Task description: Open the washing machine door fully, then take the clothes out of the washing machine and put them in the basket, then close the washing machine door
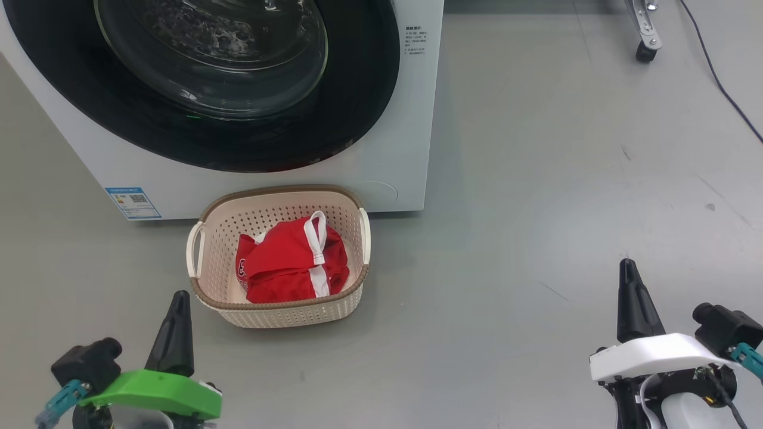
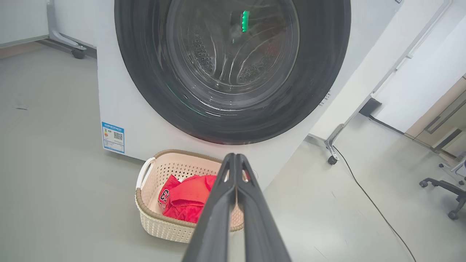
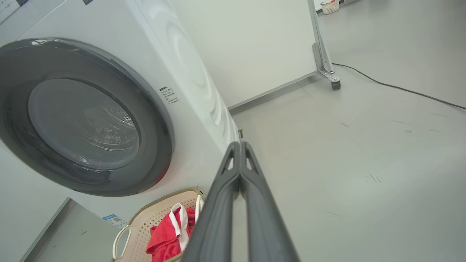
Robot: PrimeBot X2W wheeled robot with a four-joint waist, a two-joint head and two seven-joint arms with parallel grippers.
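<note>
The white washing machine [image 1: 405, 119] stands ahead with its black-rimmed round door [image 1: 202, 83] shut flat against the front; the steel drum shows dimly through the glass [image 2: 233, 47]. On the floor right in front sits the cream basket [image 1: 277, 310], and the red clothes [image 1: 292, 262] with white trim lie bundled inside it. My left gripper [image 1: 177, 298] is shut with nothing in it, low at the left, just short of the basket's near left corner. My right gripper [image 1: 626, 265] is shut and empty too, far to the right over bare floor.
A blue label [image 1: 132, 202] marks the machine's lower left corner. A wheeled frame leg [image 1: 647, 36] and a black cable [image 1: 721, 83] lie at the far right. An office chair base [image 2: 447, 189] stands further right. Grey floor stretches between basket and right gripper.
</note>
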